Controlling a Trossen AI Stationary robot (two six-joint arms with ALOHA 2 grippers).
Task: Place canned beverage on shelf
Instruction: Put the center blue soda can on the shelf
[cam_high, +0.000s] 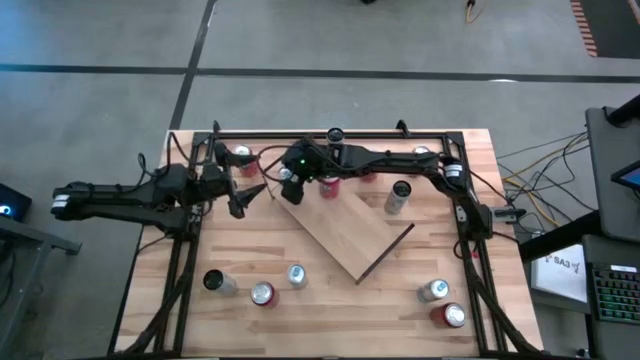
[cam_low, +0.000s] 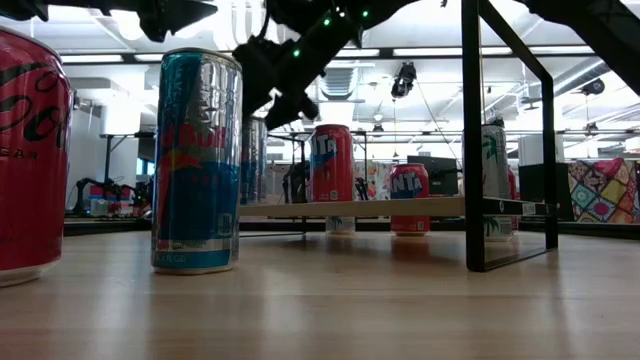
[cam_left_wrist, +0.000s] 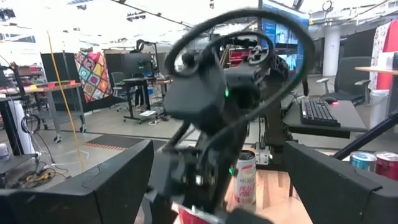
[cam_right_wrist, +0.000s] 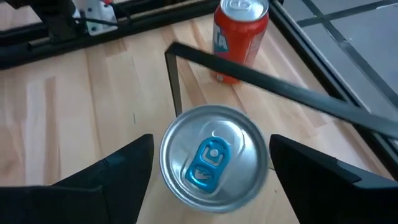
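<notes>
Grey floor surrounds our plank tabletop (cam_high: 330, 300), which sits inside a black frame. We see the shelf (cam_high: 345, 225), a light-wood board, lying at an angle near the middle of the tabletop. At its far left corner stands a can with a silver top and blue tab (cam_right_wrist: 213, 157). Our right gripper (cam_right_wrist: 208, 168) hovers straight above this can, fingers (cam_right_wrist: 106, 183) spread to either side of its top and not touching it. A red can (cam_right_wrist: 239, 38) stands just beyond the shelf's dark rim. Our left gripper (cam_high: 243, 197) waits at the left of the tabletop, near the shelf's corner, with its fingers (cam_left_wrist: 93, 190) spread wide and holding nothing. More cans stand apart along the near edge, among them a blue and silver can (cam_low: 197, 160) close to the low camera.
</notes>
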